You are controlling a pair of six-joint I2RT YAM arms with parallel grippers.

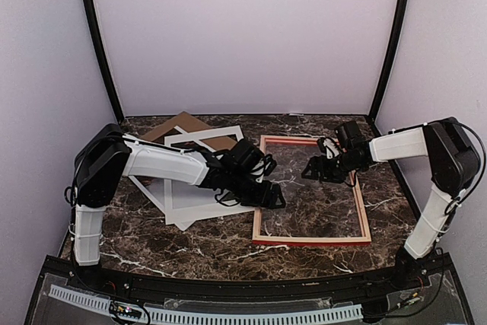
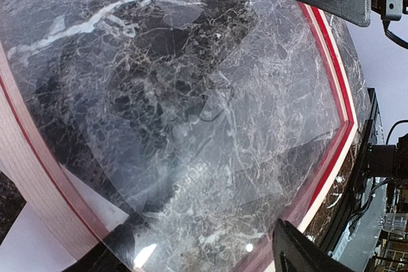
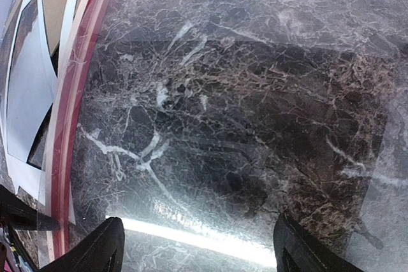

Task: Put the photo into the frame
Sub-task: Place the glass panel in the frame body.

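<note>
The frame [image 1: 312, 240], with red front and pale wood sides, lies flat on the marble table, right of centre. A clear glossy sheet [image 2: 210, 157] lies in its opening, with glare on it in the right wrist view [image 3: 242, 125]. My left gripper [image 1: 268, 194] is at the frame's left rail [image 2: 32, 183]. Its fingers stand far apart [image 2: 201, 234] and one shows dimly through the sheet's corner. My right gripper [image 1: 319, 170] hovers over the frame's far half, open and empty [image 3: 197, 221]. No printed photo shows in any view.
The white mat [image 1: 217, 134] with its cut-out window and the brown backing board [image 1: 183, 122] lie stacked left of the frame, partly under my left arm; both also show in the right wrist view, the mat [image 3: 25, 81] and the board [image 3: 54, 4]. Enclosure walls stand close on three sides.
</note>
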